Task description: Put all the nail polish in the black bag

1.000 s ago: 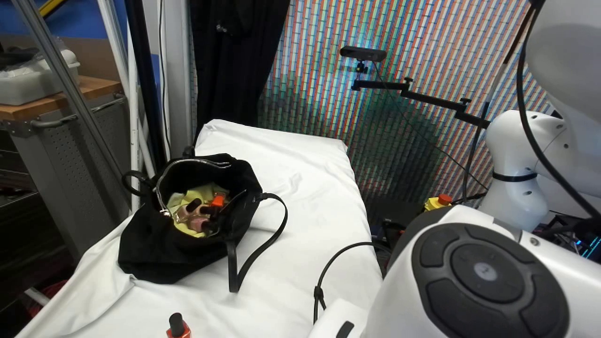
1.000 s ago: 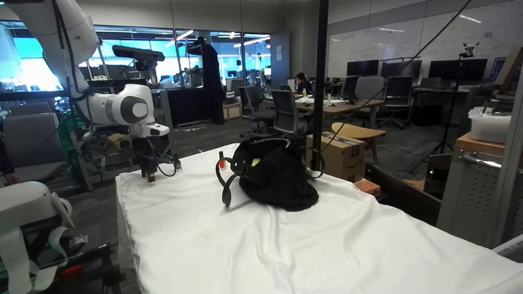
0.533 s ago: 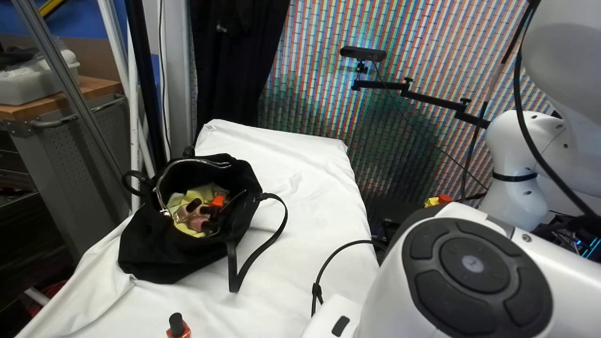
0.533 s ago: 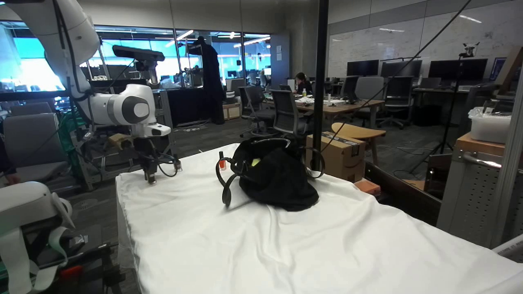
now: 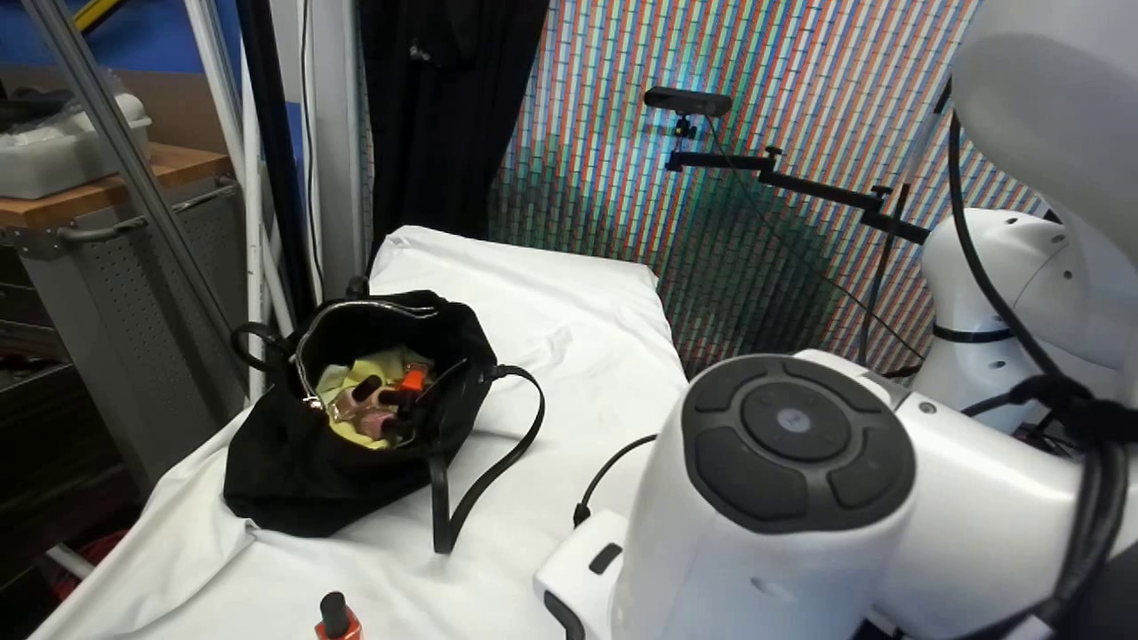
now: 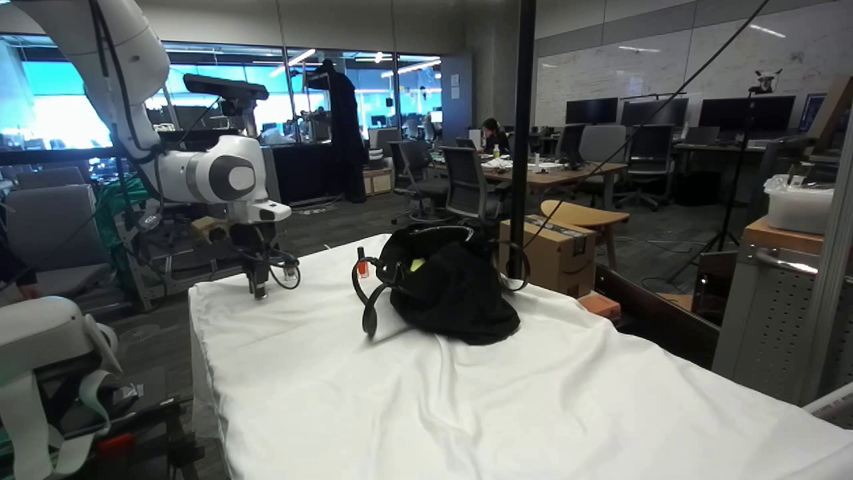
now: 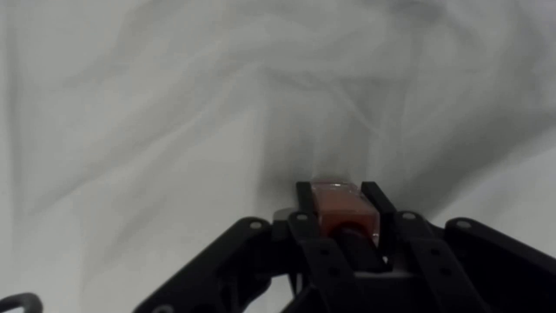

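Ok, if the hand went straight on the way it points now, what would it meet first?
Most likely the cloth: the hand points down at it, gripping a bottle, which would probably touch before the fingers do. Whether there is any gap below the bottle, I can't tell.

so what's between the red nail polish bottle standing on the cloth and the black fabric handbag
White cloth lies between the dark-capped red bottle and the black fabric handbag in an exterior view; the handbag's looped strap sits to one side.
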Robot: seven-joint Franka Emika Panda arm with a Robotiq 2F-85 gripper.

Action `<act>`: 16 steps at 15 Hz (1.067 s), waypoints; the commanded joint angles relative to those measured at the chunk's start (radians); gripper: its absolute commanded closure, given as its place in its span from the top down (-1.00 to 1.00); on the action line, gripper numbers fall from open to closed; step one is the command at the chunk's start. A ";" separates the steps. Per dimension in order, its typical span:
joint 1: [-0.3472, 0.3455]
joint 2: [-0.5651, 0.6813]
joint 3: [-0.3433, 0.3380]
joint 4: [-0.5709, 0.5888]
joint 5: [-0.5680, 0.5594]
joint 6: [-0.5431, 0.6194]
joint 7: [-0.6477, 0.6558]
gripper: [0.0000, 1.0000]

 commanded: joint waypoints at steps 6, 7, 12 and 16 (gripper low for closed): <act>-0.068 -0.105 -0.090 0.023 -0.043 -0.038 -0.001 -0.58; -0.077 -0.112 -0.102 0.033 -0.055 -0.041 0.004 -0.58; -0.122 -0.131 -0.148 0.093 -0.130 -0.059 0.012 -0.58; -0.161 -0.118 -0.176 0.159 -0.178 -0.066 0.000 -0.58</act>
